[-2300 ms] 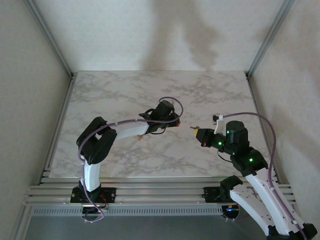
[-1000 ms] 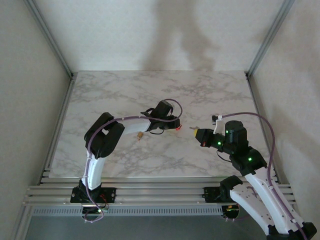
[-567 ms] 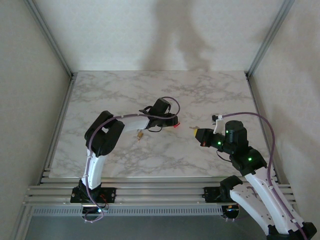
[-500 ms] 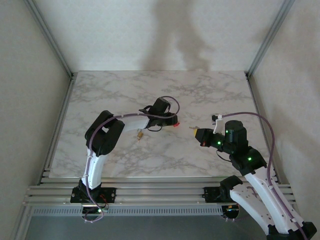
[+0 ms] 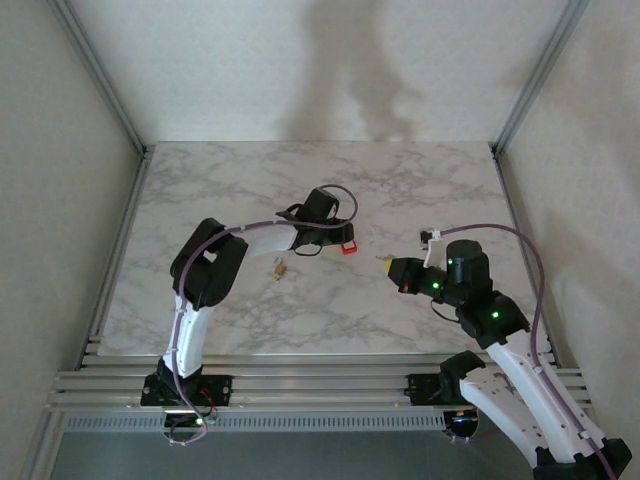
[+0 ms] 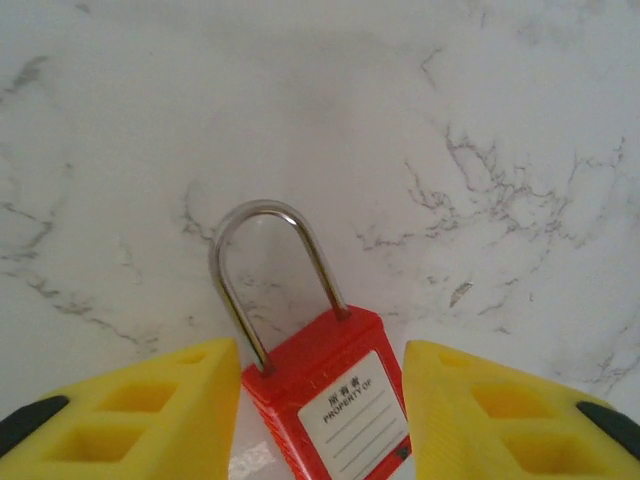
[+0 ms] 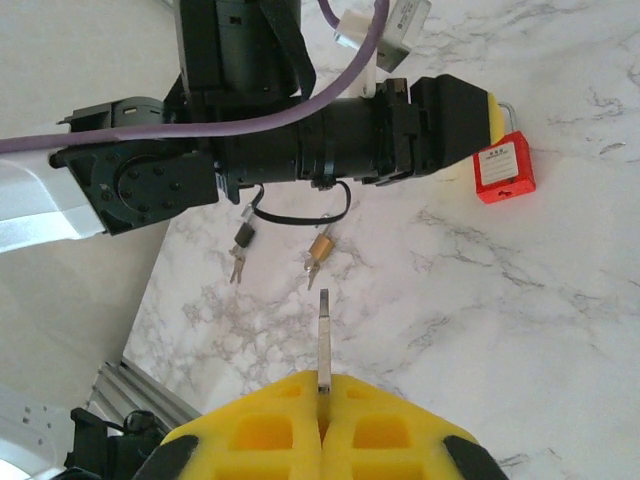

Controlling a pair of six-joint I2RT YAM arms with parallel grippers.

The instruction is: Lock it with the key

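- Left pincer (image 6: pixel 320 352) is down at the middle of the desk (image 5: pixel 240 180), its yellow fingers (image 6: pixel 140 405) opening on either side of the red padlock (image 6: pixel 335 410). Looks like it's letting go of the body.
- The padlock's white label faces up. Its shackle (image 6: pixel 262 208) points away from the wrist and looks seated at both ends, but honestly I can't tell if it's clicked in.
- Right pincer (image 7: pixel 322 395) is squeezed fully together on the key (image 7: pixel 323 335), with the blade poking straight out between the tips.
- That key sits a short way from the padlock, just right of the desk's middle, and it's aimed roughly back at the left arm.
- Two little padlocks with keys (image 7: pixel 318 250) attached lie on the desk, on the left-edge side of the red padlock and slightly nearer the near edge.
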